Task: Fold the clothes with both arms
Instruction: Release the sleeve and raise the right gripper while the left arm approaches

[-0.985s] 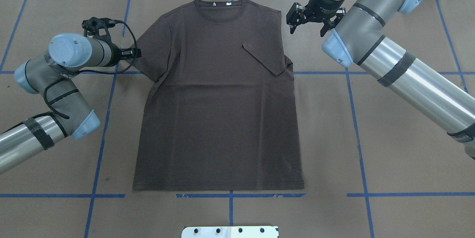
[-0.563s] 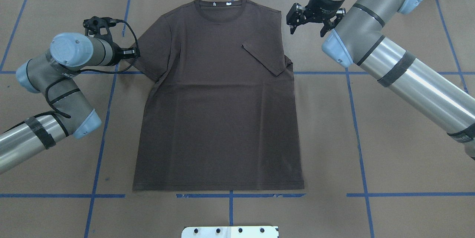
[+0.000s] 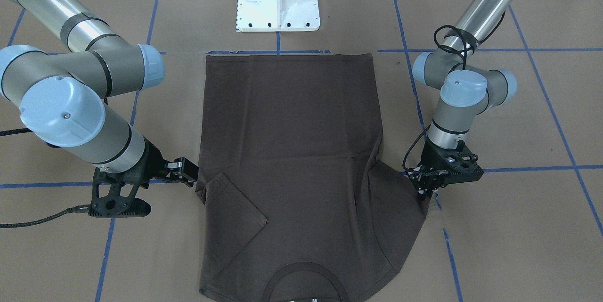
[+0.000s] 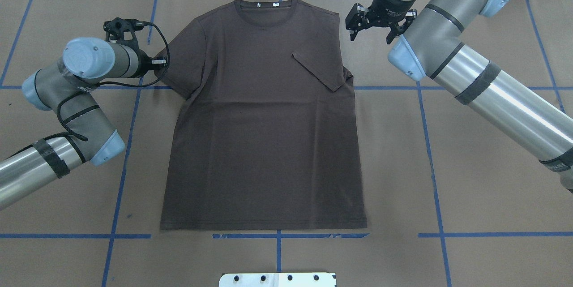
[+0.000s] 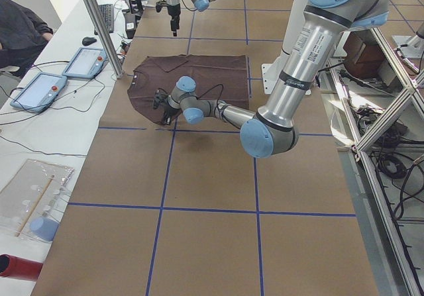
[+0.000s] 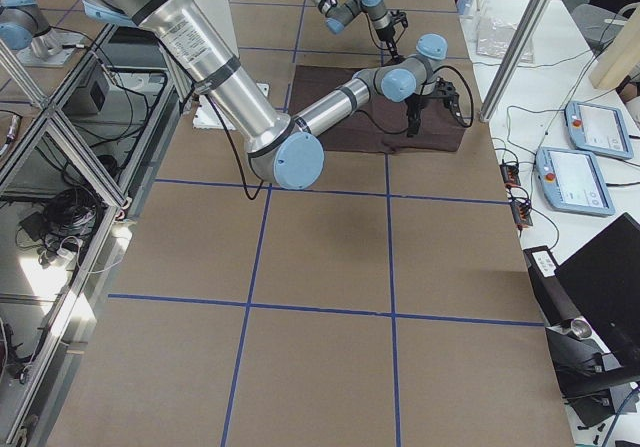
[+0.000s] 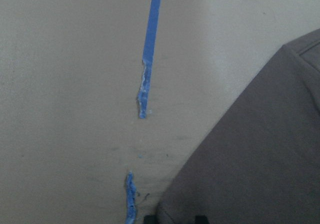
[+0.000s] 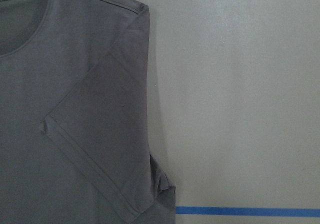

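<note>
Overhead exterior gives me the dark brown T-shirt (image 4: 264, 143) lying flat in the middle of the worktop (image 4: 470, 166), collar toward the far edge and hem toward the robot's base. Its right sleeve (image 4: 318, 71) is already turned in over the chest. The left sleeve (image 4: 186, 61) lies spread toward the worktop's left edge.

My left hand (image 4: 157, 61) sits low at that sleeve's outer corner. In the left wrist view its tips stand close together at the cloth, but I cannot tell whether they have it pinched. My right hand (image 4: 370, 38) hangs wide open just beside the right shoulder, off the cloth.

I judge the left sleeve fold comes next. A shallow bite on thin knit could slip. With nothing pinning the shirt, a pull could drag it leftward and spill the folded right sleeve. The black cable (image 4: 162, 43) looping beside the left sleeve could also snag it.
</note>
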Available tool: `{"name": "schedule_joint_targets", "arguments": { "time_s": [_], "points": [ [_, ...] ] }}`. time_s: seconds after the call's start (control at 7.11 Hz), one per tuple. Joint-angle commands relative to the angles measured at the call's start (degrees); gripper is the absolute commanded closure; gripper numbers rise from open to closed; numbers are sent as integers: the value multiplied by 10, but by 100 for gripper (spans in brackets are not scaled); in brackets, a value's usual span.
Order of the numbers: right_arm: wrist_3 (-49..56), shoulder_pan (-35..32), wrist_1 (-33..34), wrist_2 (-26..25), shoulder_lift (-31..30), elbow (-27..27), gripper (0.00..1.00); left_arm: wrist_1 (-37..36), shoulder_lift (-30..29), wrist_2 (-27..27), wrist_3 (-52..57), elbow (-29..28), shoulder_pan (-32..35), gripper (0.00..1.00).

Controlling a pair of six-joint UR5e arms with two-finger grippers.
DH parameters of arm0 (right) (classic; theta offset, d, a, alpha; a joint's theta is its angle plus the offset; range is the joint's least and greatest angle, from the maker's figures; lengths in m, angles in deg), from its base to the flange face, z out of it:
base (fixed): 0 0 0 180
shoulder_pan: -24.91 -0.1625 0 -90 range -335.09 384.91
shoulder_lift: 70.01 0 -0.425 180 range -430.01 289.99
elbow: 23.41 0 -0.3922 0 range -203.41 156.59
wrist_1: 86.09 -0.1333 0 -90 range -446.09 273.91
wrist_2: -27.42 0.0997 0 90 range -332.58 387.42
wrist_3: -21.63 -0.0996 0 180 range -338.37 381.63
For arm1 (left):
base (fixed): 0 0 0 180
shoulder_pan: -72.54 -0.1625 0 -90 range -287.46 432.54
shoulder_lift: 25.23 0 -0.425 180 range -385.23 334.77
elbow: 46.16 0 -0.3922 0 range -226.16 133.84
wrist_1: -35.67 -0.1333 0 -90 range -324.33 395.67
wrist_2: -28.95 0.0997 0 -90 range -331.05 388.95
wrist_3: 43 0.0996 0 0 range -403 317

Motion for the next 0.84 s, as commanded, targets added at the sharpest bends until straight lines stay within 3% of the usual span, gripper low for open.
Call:
{"name": "schedule_joint_targets", "arguments": {
  "time_s": [0.0,0.7],
  "points": [
    [0,0,0,-3,0,0,0,-7,-13,-4,5,2,10,100],
    [-1,0,-1,-4,1,0,0,-36,-38,-4,26,0,48,100]
  ]
}}
